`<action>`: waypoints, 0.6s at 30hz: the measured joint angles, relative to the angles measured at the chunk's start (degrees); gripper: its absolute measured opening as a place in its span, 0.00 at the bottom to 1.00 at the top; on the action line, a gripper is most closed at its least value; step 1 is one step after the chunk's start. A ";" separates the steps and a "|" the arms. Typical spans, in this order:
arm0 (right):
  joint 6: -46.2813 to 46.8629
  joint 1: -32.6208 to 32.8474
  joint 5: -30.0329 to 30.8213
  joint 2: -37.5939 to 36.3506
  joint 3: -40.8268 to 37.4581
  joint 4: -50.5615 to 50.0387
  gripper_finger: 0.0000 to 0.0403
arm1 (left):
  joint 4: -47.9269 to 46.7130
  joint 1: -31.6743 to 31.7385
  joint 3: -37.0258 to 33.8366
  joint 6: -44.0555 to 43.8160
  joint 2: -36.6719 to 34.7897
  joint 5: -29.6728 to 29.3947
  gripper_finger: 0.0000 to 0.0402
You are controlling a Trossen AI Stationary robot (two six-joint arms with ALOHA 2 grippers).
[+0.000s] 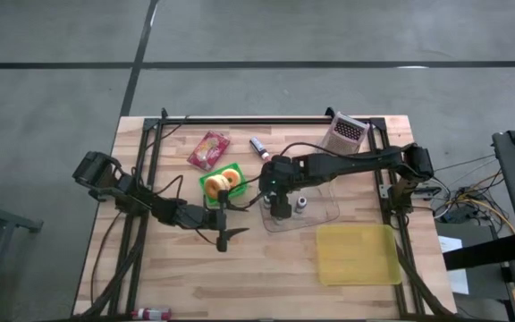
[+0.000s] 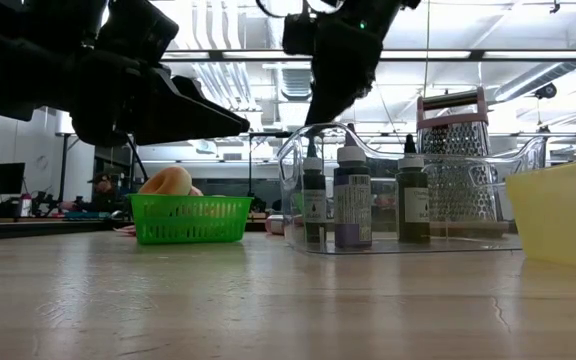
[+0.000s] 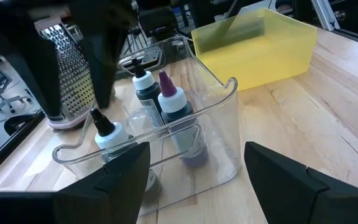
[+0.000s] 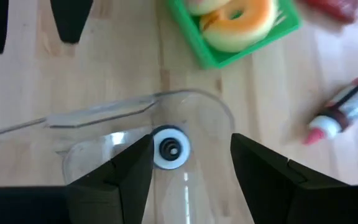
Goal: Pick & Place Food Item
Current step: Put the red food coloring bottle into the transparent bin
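Bottle (image 4: pixel 170 147) stood in the clear bin (image 4: pixel 191 102) beneath the open, empty right gripper (image 4: pixel 188 168); an off-centre descent might tip it against the bin's wall.

The high view looks straight down on the whole table (image 1: pixel 240 268). The low view sits at table-top height, looking level across into the room. The left wrist view faces the clear bin (image 3: pixel 222 124) from close beside it; the right wrist view looks down into it from just above. All four share that bin.
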 joint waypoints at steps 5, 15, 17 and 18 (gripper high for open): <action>-3.10 1.41 3.75 -2.81 0.78 1.41 0.52 | -1.05 -0.15 -0.02 -0.23 -0.32 -1.90 0.65; -13.22 9.94 3.15 -17.14 -9.61 24.40 0.52 | -9.96 -3.88 -2.75 -1.60 -11.50 -12.69 0.65; -13.55 12.01 3.16 -20.46 -13.13 29.15 0.52 | -10.09 -4.64 -5.03 -3.78 -14.74 -12.63 0.65; -13.49 13.19 3.16 -21.92 -14.96 31.31 0.52 | -10.81 -4.99 -6.27 -4.98 -16.47 -12.68 0.65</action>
